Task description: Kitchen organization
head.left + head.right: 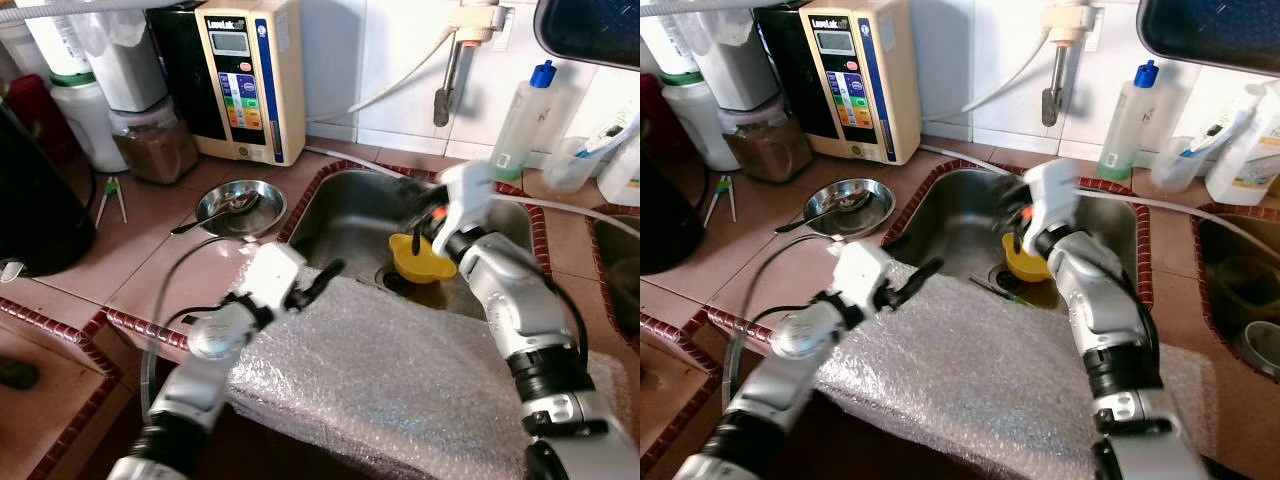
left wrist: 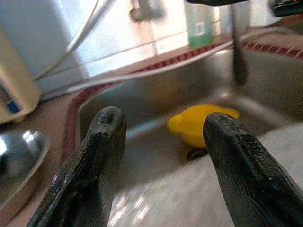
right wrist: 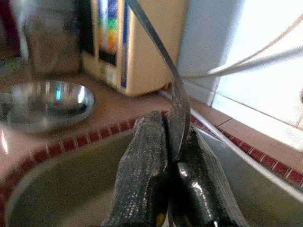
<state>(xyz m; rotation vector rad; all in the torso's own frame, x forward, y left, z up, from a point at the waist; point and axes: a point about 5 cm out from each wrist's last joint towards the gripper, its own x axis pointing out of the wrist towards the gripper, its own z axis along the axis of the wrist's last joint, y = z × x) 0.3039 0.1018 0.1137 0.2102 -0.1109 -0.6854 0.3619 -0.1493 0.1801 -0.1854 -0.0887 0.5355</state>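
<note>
My right gripper (image 1: pixel 428 212) hovers over the steel sink (image 1: pixel 345 215), shut on a thin metal utensil (image 3: pixel 163 56) whose handle curves out past the fingertips (image 3: pixel 147 142). The same utensil (image 2: pixel 238 56) hangs down above a yellow bowl (image 1: pixel 422 258) that lies near the drain. My left gripper (image 1: pixel 322 280) is open with nothing between its fingers (image 2: pixel 94 161). It sits over the bubble wrap (image 1: pixel 400 370) at the sink's near edge and points toward the yellow bowl (image 2: pixel 201 124).
A steel bowl (image 1: pixel 240 205) with a spoon in it rests on the tiled counter left of the sink. A water ionizer (image 1: pixel 250 75) and jars stand at the back left. Bottles (image 1: pixel 520 120) and a tap (image 1: pixel 455 60) line the wall behind the sink.
</note>
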